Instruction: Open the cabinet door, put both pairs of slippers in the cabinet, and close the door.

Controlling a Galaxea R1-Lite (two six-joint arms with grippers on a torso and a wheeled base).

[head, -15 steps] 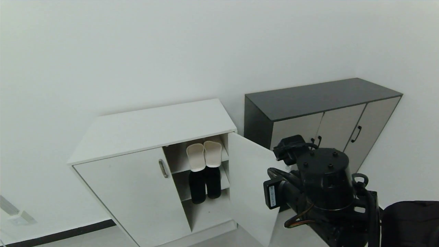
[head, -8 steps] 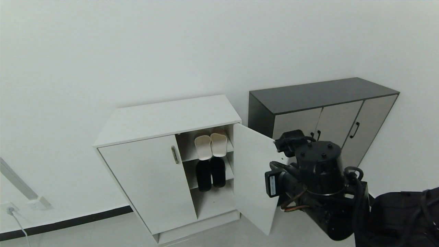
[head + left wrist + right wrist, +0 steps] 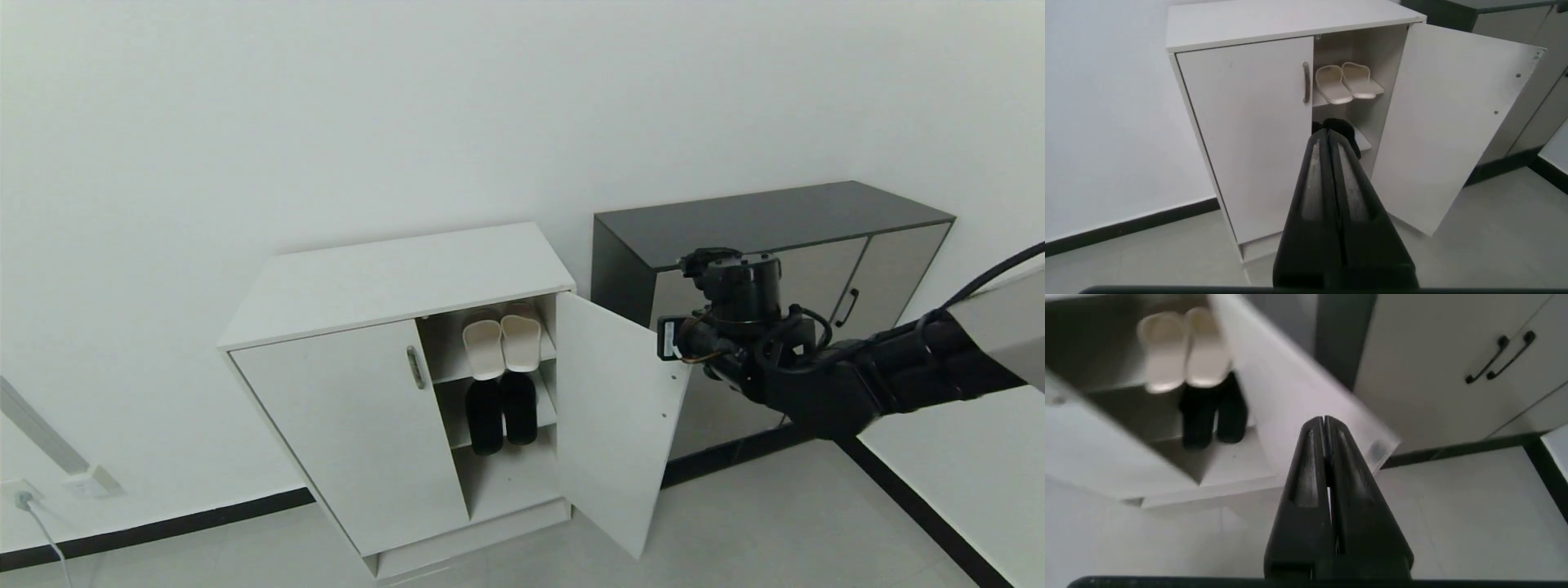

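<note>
Against a bare white wall (image 3: 326, 122), the right pincer (image 3: 1324, 420), jaws together, had swung up beside the open door (image 3: 612, 408); both slipper pairs (image 3: 487, 359) sat in the cabinet (image 3: 392, 278) beyond it, likely leaving only the closing.

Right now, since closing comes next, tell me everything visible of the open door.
The open door is a plain white flat panel, seemingly board, hinged on the cabinet's right side and swung wide. Small holes dot its inner face near the free edge. The shut right gripper is by its top corner; contact unclear.
</note>
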